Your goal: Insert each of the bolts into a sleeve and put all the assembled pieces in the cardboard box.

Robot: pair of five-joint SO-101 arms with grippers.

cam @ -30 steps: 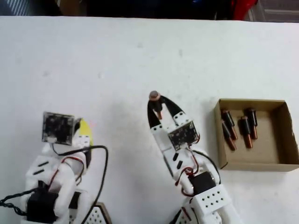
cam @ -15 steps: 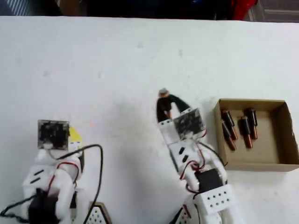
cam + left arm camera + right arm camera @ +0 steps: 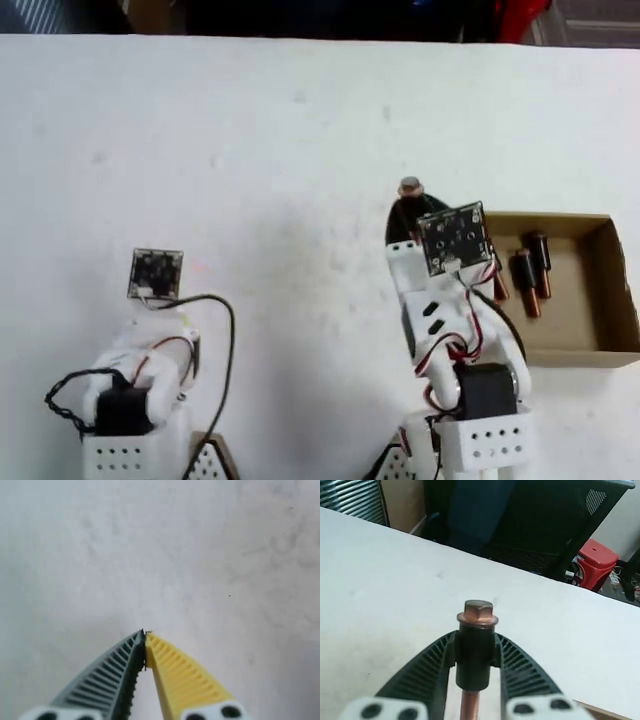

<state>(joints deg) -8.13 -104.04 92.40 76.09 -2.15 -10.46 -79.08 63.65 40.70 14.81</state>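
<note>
My right gripper (image 3: pixel 475 639) is shut on a black sleeve (image 3: pixel 474 657) with a copper bolt (image 3: pixel 478 614) through it, held upright, hex head on top. From above, that bolt head (image 3: pixel 410 187) stands just left of the cardboard box (image 3: pixel 545 216), and the right gripper (image 3: pixel 410 215) sits partly under its wrist camera. Several assembled pieces (image 3: pixel 522 270) lie inside the box. My left gripper (image 3: pixel 145 636) is shut with nothing in it, its grey and yellow tips touching above bare table. The left arm (image 3: pixel 155 275) is at the front left.
The white table (image 3: pixel 250 150) stretches bare between the arms and its far edge. A dark chair (image 3: pixel 535 525) and a red stool (image 3: pixel 597 562) stand beyond that edge. The box's near wall (image 3: pixel 560 355) lies beside the right arm's base.
The right arm has swung right with the bolt and sleeve, from the table's middle to the box's left wall. The left arm has sunk a little lower over the table.
</note>
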